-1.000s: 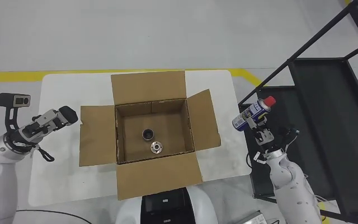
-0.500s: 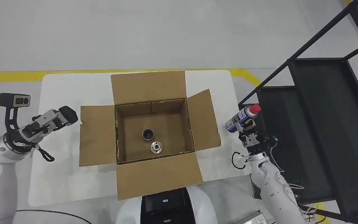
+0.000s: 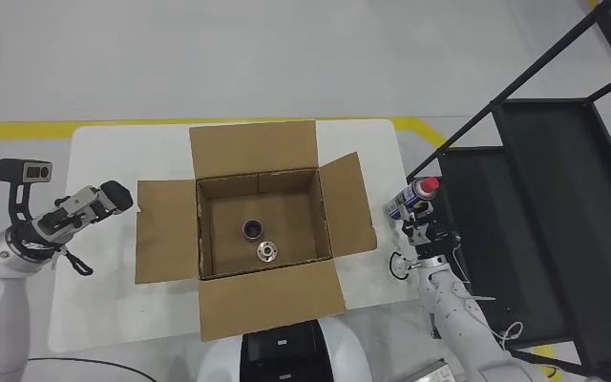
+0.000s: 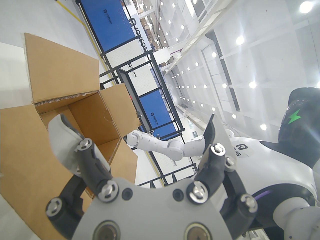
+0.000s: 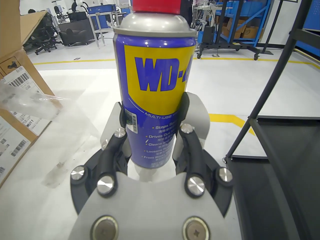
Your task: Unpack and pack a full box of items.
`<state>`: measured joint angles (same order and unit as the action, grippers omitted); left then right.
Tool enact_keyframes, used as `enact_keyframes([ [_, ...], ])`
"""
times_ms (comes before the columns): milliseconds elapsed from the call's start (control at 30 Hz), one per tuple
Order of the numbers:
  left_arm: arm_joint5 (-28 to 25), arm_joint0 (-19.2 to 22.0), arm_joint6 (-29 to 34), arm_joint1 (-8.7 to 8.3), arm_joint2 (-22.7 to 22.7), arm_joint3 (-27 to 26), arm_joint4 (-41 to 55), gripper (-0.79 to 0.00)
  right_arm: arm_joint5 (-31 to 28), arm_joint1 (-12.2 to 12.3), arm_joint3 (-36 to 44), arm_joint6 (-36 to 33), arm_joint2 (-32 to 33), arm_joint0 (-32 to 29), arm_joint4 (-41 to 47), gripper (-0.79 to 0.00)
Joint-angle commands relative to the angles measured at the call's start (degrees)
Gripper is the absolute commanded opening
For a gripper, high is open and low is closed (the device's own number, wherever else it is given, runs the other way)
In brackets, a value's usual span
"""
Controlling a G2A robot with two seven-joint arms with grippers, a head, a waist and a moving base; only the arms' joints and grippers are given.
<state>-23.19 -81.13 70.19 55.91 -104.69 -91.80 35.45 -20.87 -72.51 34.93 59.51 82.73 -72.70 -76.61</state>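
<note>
the right pincer (image 5: pixel 153 116) is clamping its two fingers round the lower body of a blue and yellow spray can (image 5: pixel 155 76) with a red cap, and the can is standing upright, crosswise to the pincer's fingers. in the top view the spray can is sitting at the right edge of the white table (image 3: pixel 105 306), just beside the right flap of the open cardboard box (image 3: pixel 253 148) and close to a black metal rack (image 3: pixel 535 191) that is standing off the table's right side. the cardboard box is lying in the middle of the table with all four flaps folded outward. on its floor two small round parts are resting near each other: a dark ring (image 3: pixel 253 228) and a metallic disc (image 3: pixel 266 252), the disc lying nearer the robot. the left pincer (image 4: pixel 135 131) is hanging wide open with nothing between its fingers, over the left part of the table, just beside the box's left flap and pointing toward the box. a strip of clear film (image 5: pixel 32 101) is hanging off the box's outer wall, which is carrying printed labels.
</note>
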Motion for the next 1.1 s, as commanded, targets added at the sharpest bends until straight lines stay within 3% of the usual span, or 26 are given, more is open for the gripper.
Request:
enact_keyframes([
  [0, 0.0, 0.0, 0.0, 0.00, 0.0, 0.0, 0.0, 0.000, 0.7, -0.2, -1.5, 0.7, -0.6, 0.9, -0.5, -0.785],
  [467, 0.0, 0.0, 0.0, 0.00, 0.0, 0.0, 0.0, 0.000, 2.6, -0.9, -7.9, 3.1, -3.2, 4.3, -1.8, -0.785],
  [500, 0.0, 0.0, 0.0, 0.00, 0.0, 0.0, 0.0, 0.000, 2.6, -0.9, -8.1, 3.3, -3.3, 4.4, -1.8, -0.717],
  [533, 0.0, 0.0, 0.0, 0.00, 0.0, 0.0, 0.0, 0.000, 2.6, -0.9, -8.3, 3.5, -3.4, 4.5, -1.8, -0.557],
  [600, 0.0, 0.0, 0.0, 0.00, 0.0, 0.0, 0.0, 0.000, 2.6, -1.0, -8.5, 3.9, -3.6, 4.6, -1.8, -0.372],
  [667, 0.0, 0.0, 0.0, 0.00, 0.0, 0.0, 0.0, 0.000, 2.5, -1.0, -8.7, 4.1, -3.7, 4.6, -1.8, -0.046],
  [700, 0.0, 0.0, 0.0, 0.00, 0.0, 0.0, 0.0, 0.000, 2.4, -0.9, -8.8, 4.2, -3.7, 4.6, -1.8, 0.000],
  [1067, 0.0, 0.0, 0.0, 0.00, 0.0, 0.0, 0.0, 0.000, 0.9, -0.6, -7.2, 6.1, -4.1, 3.5, -1.9, 0.000],
])
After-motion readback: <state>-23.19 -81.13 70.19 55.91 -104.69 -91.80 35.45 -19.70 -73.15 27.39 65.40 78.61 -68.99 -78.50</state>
